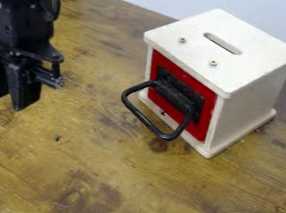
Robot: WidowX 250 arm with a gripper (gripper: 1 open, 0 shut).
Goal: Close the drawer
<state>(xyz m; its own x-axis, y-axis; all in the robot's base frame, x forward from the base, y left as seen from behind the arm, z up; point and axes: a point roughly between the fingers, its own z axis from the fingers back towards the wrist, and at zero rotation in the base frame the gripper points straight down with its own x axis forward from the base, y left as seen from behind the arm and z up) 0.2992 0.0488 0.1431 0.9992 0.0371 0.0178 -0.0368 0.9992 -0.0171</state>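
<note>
A white box point(234, 61) stands on the wooden table at the right. Its red drawer front point(177, 94) faces left and front and sits flush in the box. A black loop handle point(153, 110) sticks out from the drawer front, above the table. My black gripper point(10, 94) hangs at the far left, well apart from the handle, fingers pointing down just above the table. The fingers stand close together with nothing between them.
The wooden table point(120, 186) stretches across the front and left. A white wall runs along the back edge. A slot point(224, 43) and two screws mark the box's top.
</note>
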